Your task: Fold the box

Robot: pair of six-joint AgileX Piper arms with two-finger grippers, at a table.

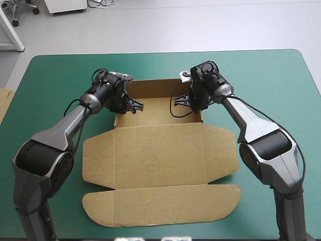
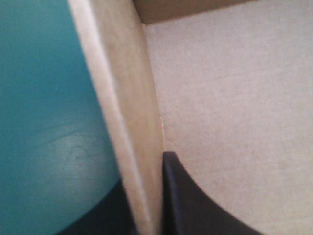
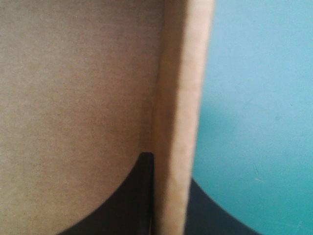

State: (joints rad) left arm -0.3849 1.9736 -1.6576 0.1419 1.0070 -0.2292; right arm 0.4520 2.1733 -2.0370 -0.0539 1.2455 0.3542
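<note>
Pinching both side walls of the box [image 1: 159, 150]: L jaws and R jaws clamped on board. I reckon tray's up; lid + flaps flat, untucked.

One brown box [image 1: 159, 160], two grippers (left gripper [image 1: 128, 106], right gripper [image 1: 195, 103]), one board edge [image 1: 4, 103], one table [image 1: 60, 75].

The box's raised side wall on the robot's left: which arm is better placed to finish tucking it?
Left. The left fingers clamp that wall, one inside the tray, one outside over the teal-green cover. The right fingers clamp the opposite wall, across the tray.
</note>
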